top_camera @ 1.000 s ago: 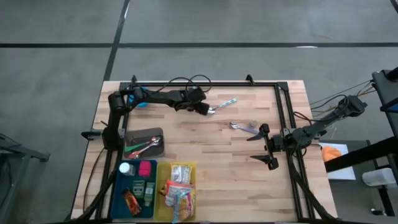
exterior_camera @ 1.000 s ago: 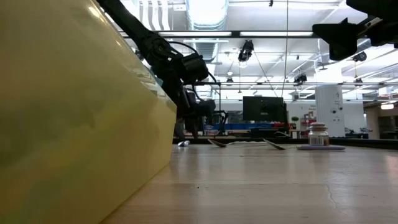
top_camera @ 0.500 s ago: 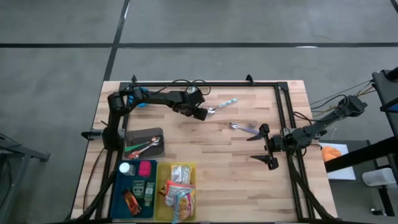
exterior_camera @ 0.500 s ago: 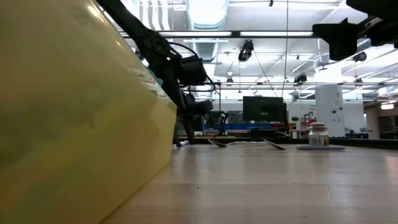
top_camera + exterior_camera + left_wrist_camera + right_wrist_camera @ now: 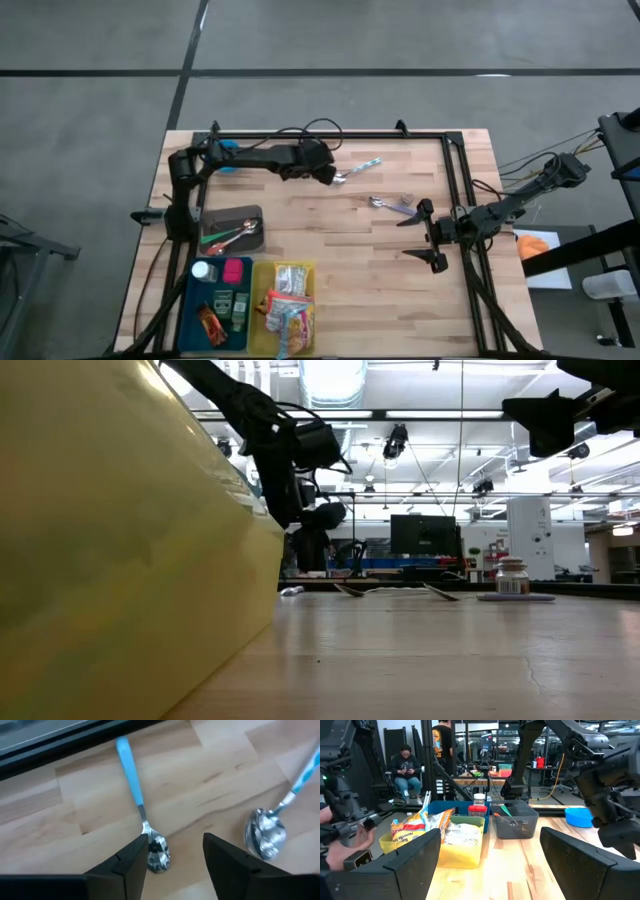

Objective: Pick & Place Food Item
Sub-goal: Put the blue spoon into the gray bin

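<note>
Your left gripper [image 5: 328,176] hangs with its jaws partly parted and nothing between them, over the far middle of the bench [image 5: 350,290]. From its wrist camera you see the two dark fingers [image 5: 131,862] framing the bowl of a blue-handled spoon [image 5: 141,812], which lies flat on the wood just beside one fingertip; whether that finger touches the bowl cannot be told. A second spoon [image 5: 272,820] with a blue-and-white handle lies to one side, apart from the first, and shows from above just right of the gripper [image 5: 358,170].

Your right gripper [image 5: 427,240] waits at the right side of the bench, jaws spread wide and holding nothing. A metal utensil [image 5: 392,206] lies just beside it on the wood, towards the far left.

The food items are all at the near left. You have a yellow bin [image 5: 262,340] filled with snack packets [image 5: 290,312], and beside it on the left a blue bin [image 5: 193,310] with a small jar [image 5: 203,271], a pink tub [image 5: 233,270] and other small packs. Just beyond them sits a dark tray [image 5: 222,215] holding cutlery. A blue bowl [image 5: 229,165] rests at the far left corner, under the left arm.

Through the right wrist camera you can see two people in the room past the bench, one seated and one standing, plus a hand at the frame's edge.
</note>
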Robot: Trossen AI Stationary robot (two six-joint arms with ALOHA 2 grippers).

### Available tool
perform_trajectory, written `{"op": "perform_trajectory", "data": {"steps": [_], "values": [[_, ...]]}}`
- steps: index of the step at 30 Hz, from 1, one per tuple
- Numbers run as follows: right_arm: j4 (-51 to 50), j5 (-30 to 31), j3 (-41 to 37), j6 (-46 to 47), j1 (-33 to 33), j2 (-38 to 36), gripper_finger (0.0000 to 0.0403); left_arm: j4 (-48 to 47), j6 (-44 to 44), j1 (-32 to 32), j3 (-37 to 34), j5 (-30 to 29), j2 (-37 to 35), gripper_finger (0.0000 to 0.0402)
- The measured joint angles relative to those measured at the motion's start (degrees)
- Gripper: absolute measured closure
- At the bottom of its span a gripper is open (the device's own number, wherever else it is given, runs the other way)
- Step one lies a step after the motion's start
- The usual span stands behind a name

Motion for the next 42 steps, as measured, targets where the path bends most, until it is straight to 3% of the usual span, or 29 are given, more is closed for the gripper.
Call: {"op": "perform_trajectory", "data": {"steps": [10,27,35,42], "values": [[-0.01,0.0,0.0,0.0,-0.01,0.0,0.0064,6.42,-1.97,0.68,-4.63,-1.8,0.37,0.0212],[-0.01,0.0,0.0,0.0,0.01,0.0,0.0064,9.42,-1.53,1.92,-4.54,-0.22,5.18,0.0213],[-0.02,0.0,0.0,0.0,0.01,0.0,0.0064,7.48,-0.71,1.92,-4.54,4.91,5.07,0.0213],[0.0,0.0,0.0,0.0,0.0,0.0,0.0064,7.34,-0.46,1.92,-4.54,4.44,5.07,0.0261]]}}
